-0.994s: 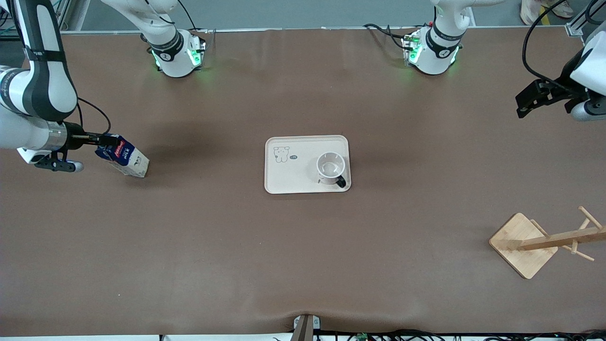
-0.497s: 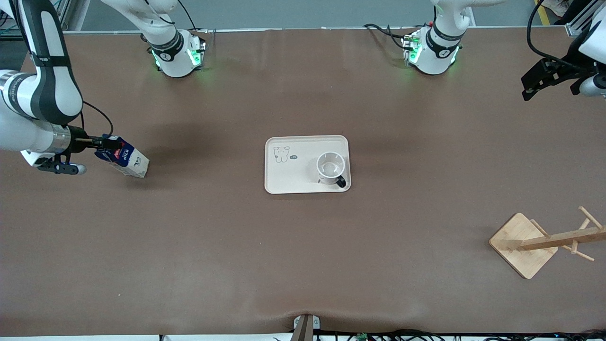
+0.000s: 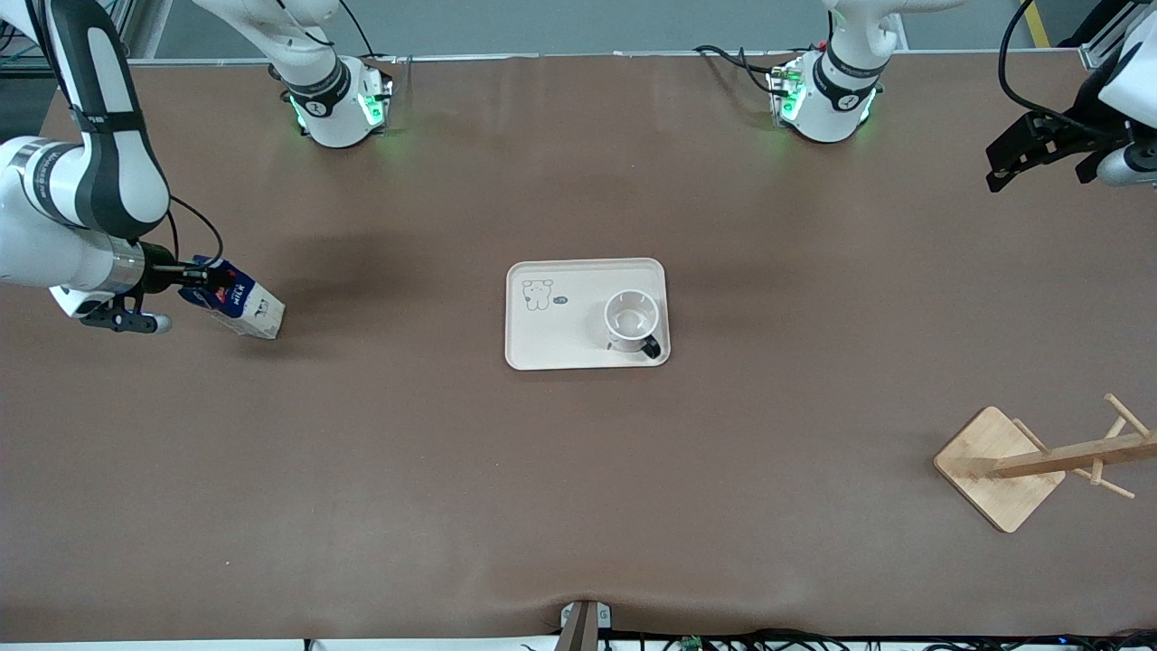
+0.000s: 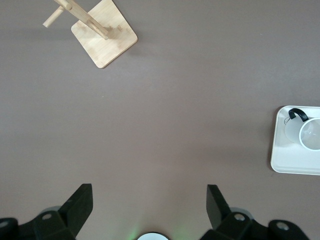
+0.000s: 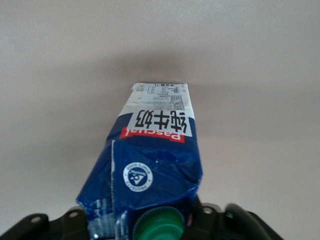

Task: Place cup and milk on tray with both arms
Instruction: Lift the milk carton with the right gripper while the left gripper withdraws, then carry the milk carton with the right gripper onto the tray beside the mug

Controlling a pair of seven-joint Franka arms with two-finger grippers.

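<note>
In the front view, little has shifted over the last second: the right claw is closing on the top of the milk, which stays on the bench toward the right arm's end, well apart from the tray where the cup already stands, so the carry seems yet to begin. The left claw has drawn slightly away. The left wrist view shows its fingers spread wide and empty. The right wrist view shows the carton's gable between the closing fingers.
</note>
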